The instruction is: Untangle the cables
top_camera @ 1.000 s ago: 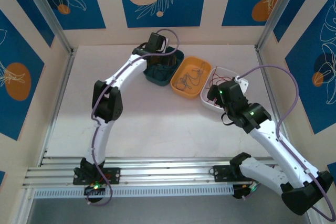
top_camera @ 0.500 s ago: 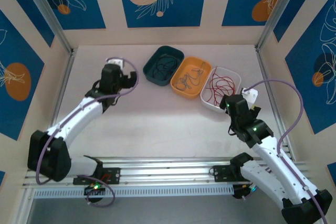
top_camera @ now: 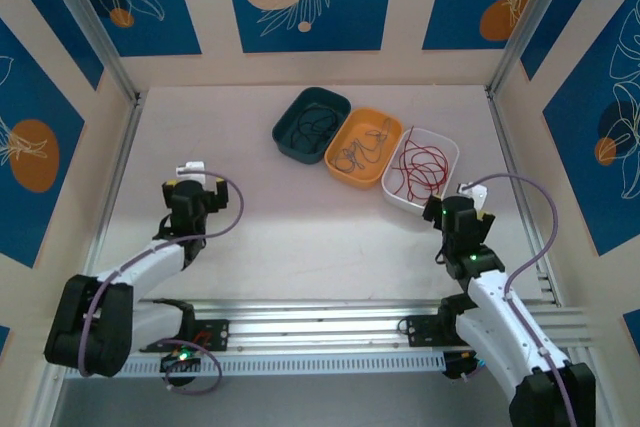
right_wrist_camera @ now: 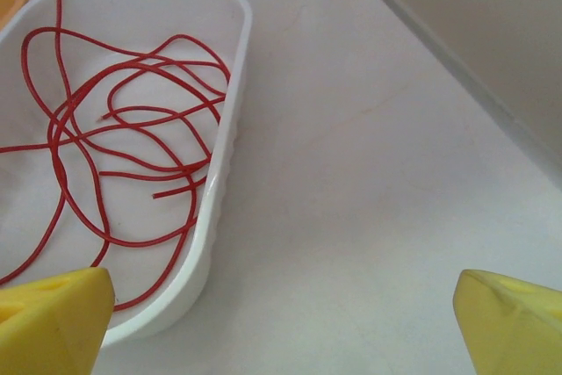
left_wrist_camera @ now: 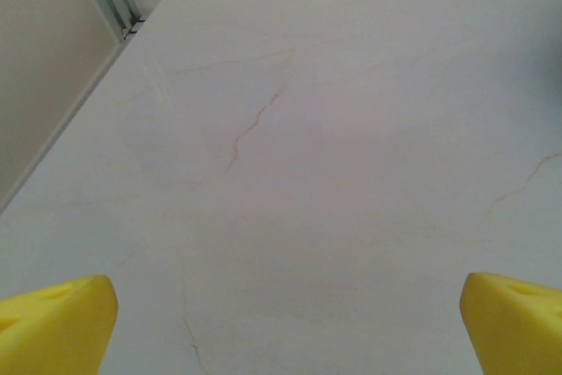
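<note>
The table carries three trays in a row at its far side. Take the orange tray as your marker. The teal tray sits just beside it on the left, and the white tray just beside it on the right.

Both arms are folded low towards their bases. The left gripper hangs well apart from the orange tray, to its near left, over bare table. The right gripper sits nearer, to the orange tray's near right, just past the white tray's near corner.

The cables lie one colour to a tray:
- The red cable loops loosely inside the white tray.
- The grey cable lies in the orange tray.
- The black cable lies in the teal tray.

I see no strand bridging from one tray to the next.

On both wrist views the yellow fingertips stand at opposite corners, so both sets of fingers are spread wide and hold nothing.

You are not at the end yet: the sorting step is not done, though the arms are clear. The next move asks little of you. Check from above that no loop hangs over a rim. If one does, nudge it in with the nearer gripper.
</note>
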{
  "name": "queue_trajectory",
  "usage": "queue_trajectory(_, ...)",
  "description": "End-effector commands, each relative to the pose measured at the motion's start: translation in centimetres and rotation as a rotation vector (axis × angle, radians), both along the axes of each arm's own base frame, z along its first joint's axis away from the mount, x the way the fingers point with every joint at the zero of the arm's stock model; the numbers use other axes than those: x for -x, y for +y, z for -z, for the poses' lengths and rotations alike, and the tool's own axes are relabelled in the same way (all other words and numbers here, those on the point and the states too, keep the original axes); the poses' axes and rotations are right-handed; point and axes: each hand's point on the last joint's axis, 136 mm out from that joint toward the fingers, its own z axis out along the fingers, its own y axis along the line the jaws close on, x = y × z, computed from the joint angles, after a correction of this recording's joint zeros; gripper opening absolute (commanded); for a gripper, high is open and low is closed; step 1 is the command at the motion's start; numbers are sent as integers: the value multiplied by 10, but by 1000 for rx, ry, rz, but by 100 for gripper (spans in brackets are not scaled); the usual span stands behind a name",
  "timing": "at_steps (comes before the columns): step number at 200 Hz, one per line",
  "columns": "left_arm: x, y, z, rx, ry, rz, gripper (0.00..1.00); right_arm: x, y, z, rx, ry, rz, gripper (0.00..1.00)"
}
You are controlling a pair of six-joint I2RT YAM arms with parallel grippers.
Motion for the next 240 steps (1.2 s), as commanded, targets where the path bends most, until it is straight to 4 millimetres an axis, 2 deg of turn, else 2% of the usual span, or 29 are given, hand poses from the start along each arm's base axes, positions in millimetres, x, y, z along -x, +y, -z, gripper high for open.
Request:
queue_trajectory(1, -11, -2, -15, -26, -126, 65, 100, -32, 15, -36, -44, -236, -108, 99)
queue_trajectory(21, -16, -4, -6, -2, -136, 105, 100, -45, 15, -34, -32, -249, -146, 99)
queue_trajectory(49, -26, -14, -4, 17, -158, 181, 100, -64, 9, -18, -27, -186, -162, 99)
queue_trajectory(72, -33, -23, 12, 21, -136, 232, 100, -78, 10, -7, -42, -169, -187, 99)
queue_trajectory(100, -41, -26, 29, 32, -86, 261, 100, -94, 17, -7, -51, -180, -218, 99)
queue_trajectory(142, -48, -23, 32, 94, -40, 283, 100, -116, 27, -3, -60, -210, -270, 99)
queue_trajectory(165, -48, -23, 31, 92, -46, 283, 100, -128, 32, 11, -62, -186, -299, 99)
queue_trajectory(207, -48, -22, 31, 90, -45, 280, 100, -136, 36, 17, -65, -118, -312, 99)
queue_trajectory(240, -48, -22, 31, 89, -45, 279, 100, -136, 35, 17, -65, -118, -311, 99)
